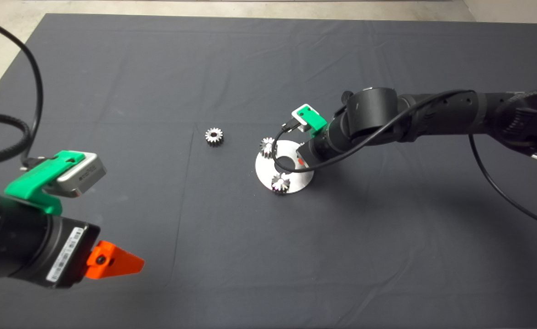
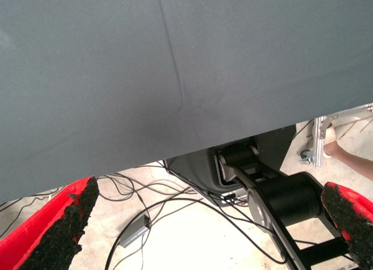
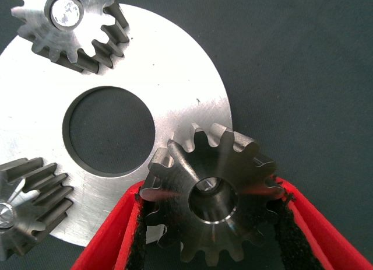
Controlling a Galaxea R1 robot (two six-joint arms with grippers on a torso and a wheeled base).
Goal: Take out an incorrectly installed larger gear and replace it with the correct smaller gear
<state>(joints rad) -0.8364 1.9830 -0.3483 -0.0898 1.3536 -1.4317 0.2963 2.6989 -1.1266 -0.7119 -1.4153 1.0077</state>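
Dark mat (image 1: 113,68) | larger gear (image 3: 213,201) bore-up between right gripper (image 3: 213,235) fingers (image 3: 111,244)

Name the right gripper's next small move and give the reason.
Probably lift straight up: the right gripper has its fingers against both sides of the larger gear, which is held raised off the round plate, above its pin.

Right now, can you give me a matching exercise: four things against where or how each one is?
1. larger gear
2. smaller gear
3. left gripper
4. plate

A. open, waiting at the lower left of the mat
B. loose on the mat, apart from the plate
C. between the right gripper fingers
D. round steel, with a centre hole

Pairs: 1-C, 2-B, 3-A, 4-D
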